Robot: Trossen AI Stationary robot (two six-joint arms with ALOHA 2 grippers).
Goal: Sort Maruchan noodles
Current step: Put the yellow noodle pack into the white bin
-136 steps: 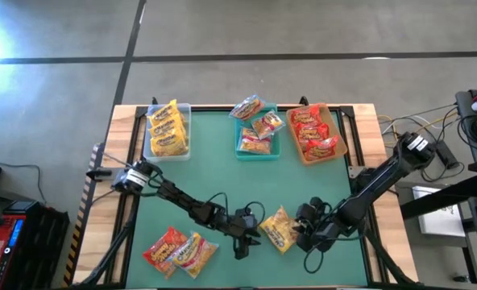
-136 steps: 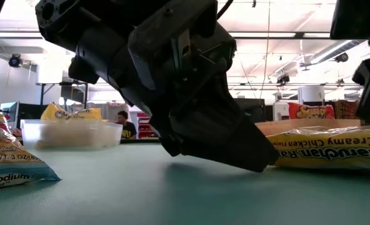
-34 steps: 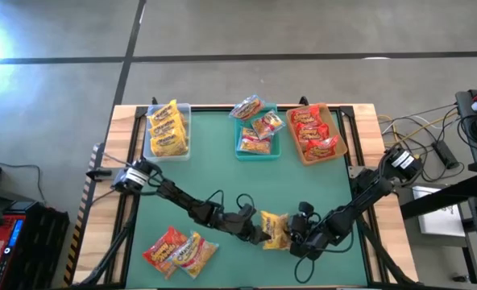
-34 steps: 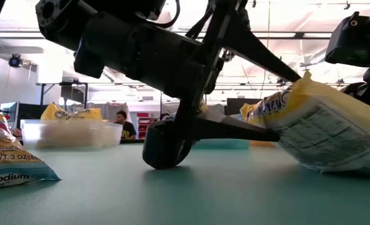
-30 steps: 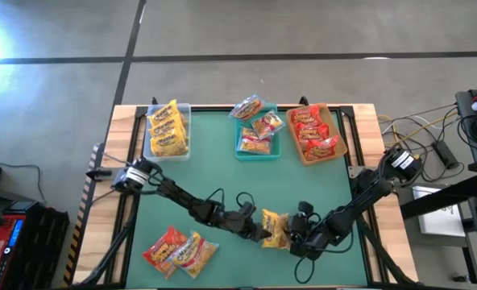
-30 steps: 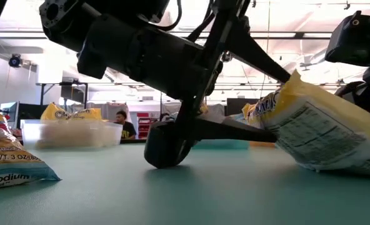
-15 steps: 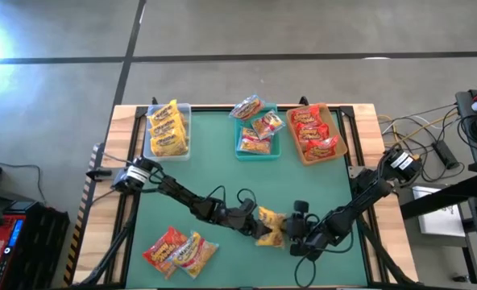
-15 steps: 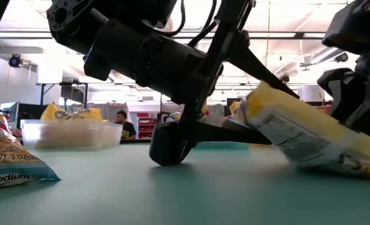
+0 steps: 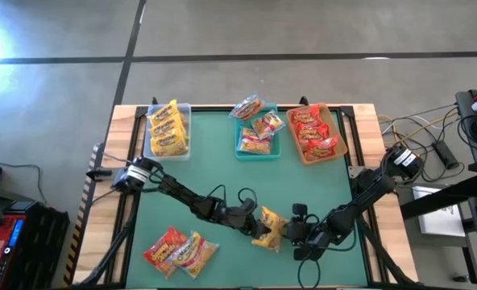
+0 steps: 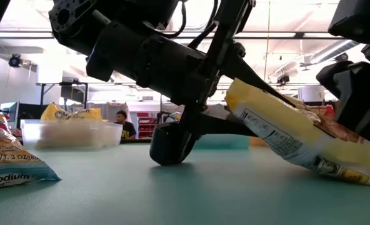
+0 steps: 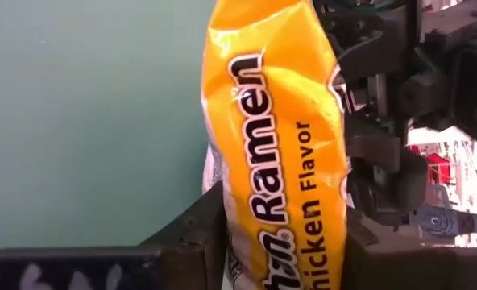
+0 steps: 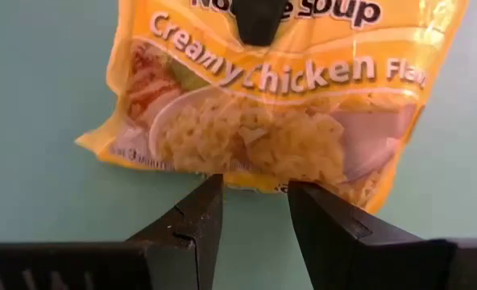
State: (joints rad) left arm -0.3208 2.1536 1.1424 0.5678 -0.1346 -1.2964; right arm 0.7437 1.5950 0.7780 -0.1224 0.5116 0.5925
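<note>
Currently the yellow packet (image 9: pixel 267 227) being handled sits at the near middle of the green table (image 9: pixel 222 173), between the two grippers. The left gripper (image 9: pixel 255 226) pinches one edge of it; in the low view the packet (image 10: pixel 297 140) is tilted, its far-side edge raised and its lower edge touching the table. The right gripper (image 9: pixel 296 231) is just beside the packet on the right; in the right wrist view its fingers (image 12: pixel 186 229) are spread, with the packet's edge above the gap and not clamped.

Judged from the layout, sorting is mostly complete. Along the far edge, the clear bin (image 9: pixel 167 129) at the left holds yellow packets, the teal bin (image 9: pixel 256 133) in the middle holds multicoloured packets, and the tan bin (image 9: pixel 315 133) at the right holds red packets. Three packets remain outside the bins: the held one and two loose packets (image 9: pixel 180 250) lying side by side at the near left corner. The held yellow packet probably belongs in the clear bin.

Readable text: the left wrist view shows "Ramen" and "Chicken Flavor" on the packet (image 11: pixel 275 145). The right wrist view shows "Creamy Chicken" with part of "Noodle Soup" above it (image 12: pixel 279 105). In the low view, a packet at the left edge (image 10: pixel 10 159) reads "Sodium" and a partial net-weight line. The brand logo is not legible in any view.
</note>
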